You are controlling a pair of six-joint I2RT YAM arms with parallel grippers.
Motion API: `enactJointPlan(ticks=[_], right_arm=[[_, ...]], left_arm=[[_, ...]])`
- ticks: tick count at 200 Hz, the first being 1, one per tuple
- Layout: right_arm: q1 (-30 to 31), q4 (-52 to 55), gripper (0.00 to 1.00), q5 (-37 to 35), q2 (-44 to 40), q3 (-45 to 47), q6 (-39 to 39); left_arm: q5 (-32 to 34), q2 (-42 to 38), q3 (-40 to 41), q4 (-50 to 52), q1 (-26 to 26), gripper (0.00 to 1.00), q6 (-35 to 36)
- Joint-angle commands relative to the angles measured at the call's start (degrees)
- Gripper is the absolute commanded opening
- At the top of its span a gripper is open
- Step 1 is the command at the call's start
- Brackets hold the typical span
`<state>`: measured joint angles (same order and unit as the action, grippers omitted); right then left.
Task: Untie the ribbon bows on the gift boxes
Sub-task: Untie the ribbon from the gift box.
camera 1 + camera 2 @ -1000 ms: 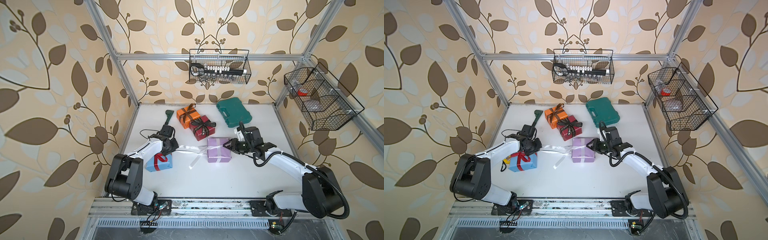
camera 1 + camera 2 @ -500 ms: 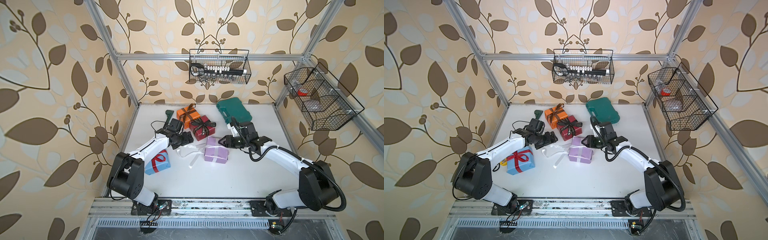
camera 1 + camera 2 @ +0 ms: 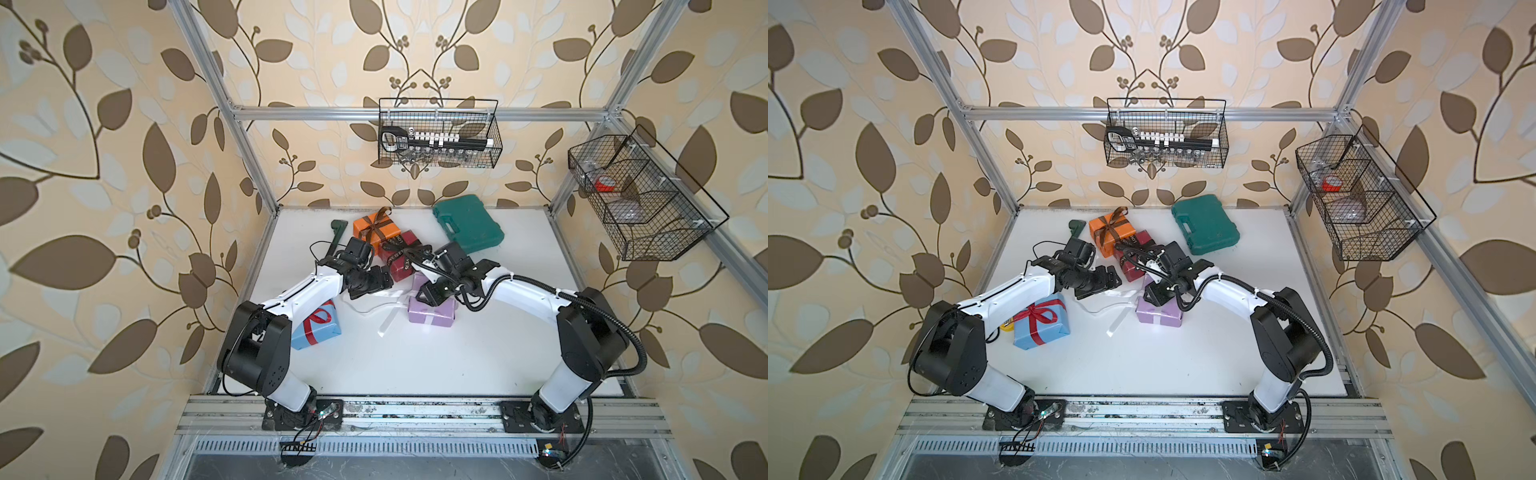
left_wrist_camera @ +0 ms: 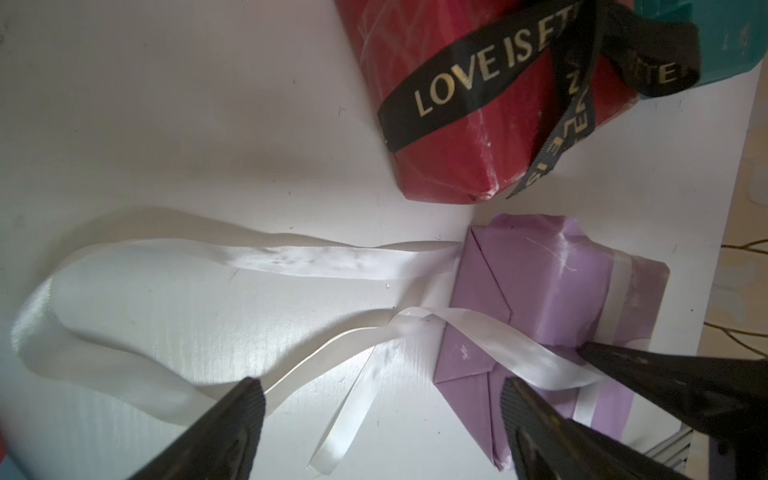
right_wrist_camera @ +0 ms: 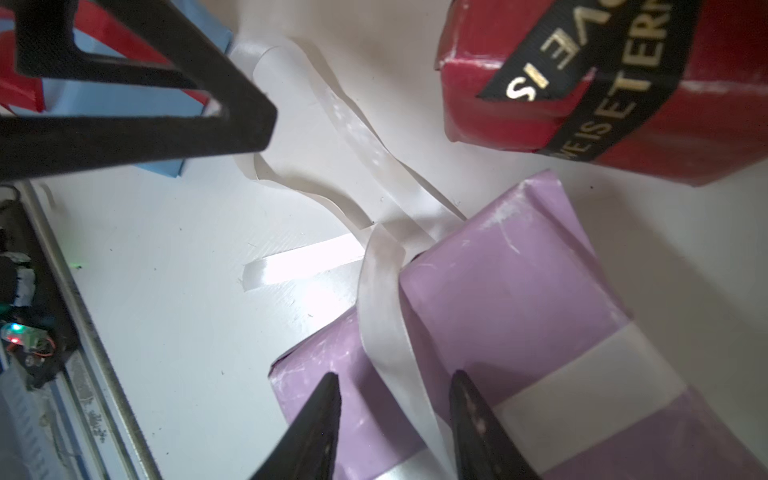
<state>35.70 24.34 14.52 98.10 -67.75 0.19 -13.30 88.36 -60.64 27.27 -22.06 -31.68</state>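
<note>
The lilac gift box lies mid-table with its white ribbon undone and slack on the table. My left gripper is open just left of the box, over a loose ribbon tail, gripping nothing. My right gripper hovers over the lilac box, jaws apart, with a ribbon strand running between them. The dark red box keeps its black lettered bow. The orange box has a brown bow, the light blue box a red bow.
A green tool case lies at the back right, a dark green tool at the back left. Wire baskets hang on the back wall and the right frame. The two grippers are close together beside the dark red box.
My left gripper opened, let go of the white ribbon and moved right toward the lilac box. The taut ribbon fell slack. My right gripper shifted left over the box.
</note>
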Motion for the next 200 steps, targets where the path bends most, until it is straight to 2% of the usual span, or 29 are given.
enactJointPlan(ticks=[1,20,46,81,114,136,151,200], right_arm=[[1.1,3.8,0.42,-6.9,1.8,-2.2,-4.5],[2.3,5.0,0.3,-10.9,2.8,-2.3,-5.4],[2.3,5.6,0.0,-11.9,2.8,-2.3,-5.2],[2.1,4.3,0.0,-10.3,-0.9,-1.2,-1.4],[-0.7,-2.3,0.0,-8.4,-11.8,6.5,9.5],[-6.0,-9.5,0.0,-6.3,-21.2,15.6,18.8],[-10.2,-13.2,0.0,-7.4,-26.9,21.6,24.3],[-26.0,-13.7,0.0,-13.3,-40.8,33.7,36.1]], left_arm=[[0.4,-2.1,0.5,0.9,0.1,0.91,0.7],[0.3,-2.2,0.8,0.7,0.2,0.91,0.7],[0.1,-2.4,1.1,0.3,0.2,0.91,0.6],[-0.3,-2.5,1.0,0.3,0.2,0.91,0.5],[-1.1,-2.4,0.8,-0.2,0.2,0.9,0.6],[-1.8,-1.9,0.8,-1.2,0.2,0.9,0.5],[-2.5,-1.3,0.7,-1.7,0.1,0.89,0.3],[-3.5,-0.4,-0.1,-2.3,-0.9,0.89,0.1]])
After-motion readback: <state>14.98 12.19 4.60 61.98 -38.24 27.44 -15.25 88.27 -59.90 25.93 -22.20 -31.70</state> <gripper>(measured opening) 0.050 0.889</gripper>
